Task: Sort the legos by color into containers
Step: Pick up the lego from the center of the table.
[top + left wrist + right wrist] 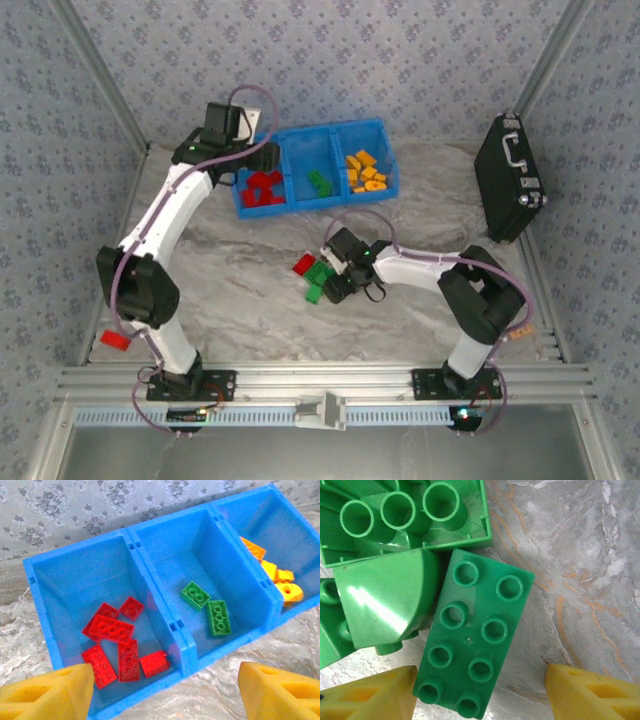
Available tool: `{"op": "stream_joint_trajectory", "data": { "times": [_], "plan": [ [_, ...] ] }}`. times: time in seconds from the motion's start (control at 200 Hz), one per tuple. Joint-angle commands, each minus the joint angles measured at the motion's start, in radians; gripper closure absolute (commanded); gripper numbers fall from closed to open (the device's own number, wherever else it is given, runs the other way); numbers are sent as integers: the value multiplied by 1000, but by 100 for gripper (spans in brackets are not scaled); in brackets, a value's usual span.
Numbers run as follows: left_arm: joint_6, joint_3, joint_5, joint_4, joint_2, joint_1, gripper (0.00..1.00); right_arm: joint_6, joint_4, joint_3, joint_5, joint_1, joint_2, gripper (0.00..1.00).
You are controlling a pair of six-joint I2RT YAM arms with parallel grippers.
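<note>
Red legos [112,628] six, green legos [218,617] two, in containers [145,570]; left tool [166,680], right tool [481,672] spread, empty

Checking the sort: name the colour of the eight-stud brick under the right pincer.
The eight-stud brick is green, clearest in the right wrist view.

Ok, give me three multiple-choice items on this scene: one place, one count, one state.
1. Where in the blue tray do the red bricks lie?
A) middle compartment
B) left compartment
C) right compartment
2. How many green bricks lie in the middle compartment?
A) five
B) none
C) two
3. How does the long green brick on the table lie?
A) studs up
B) studs down
C) on its side

1 B: red fills the leftmost compartment.
2 C: two show there.
3 A: its eight studs face the camera.
</note>
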Motion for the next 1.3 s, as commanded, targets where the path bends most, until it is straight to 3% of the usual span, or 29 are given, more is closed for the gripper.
{"op": "stream_joint_trajectory", "data": {
  "times": [0.0,0.18,0.375,0.62,0.87,1.294],
  "plan": [
    [59,-69,-26,-53,-61,-56,24,-4,-14,21,10,-2,40,35],
    [53,-208,-55,-64,-166,-82,24,-12,-10,32,5,1,45,44],
    [53,-322,-92,-105,-255,-80,23,-23,-21,70,-5,4,71,61],
    [53,-435,-83,-142,-378,-63,23,-22,-94,119,3,-11,-29,67],
    [20,-626,-51,-161,-530,-68,22,-35,-158,303,7,-99,-112,68],
    [-79,-829,24,-126,-655,-106,22,-60,-79,721,11,-228,234,69]
  ]
}}
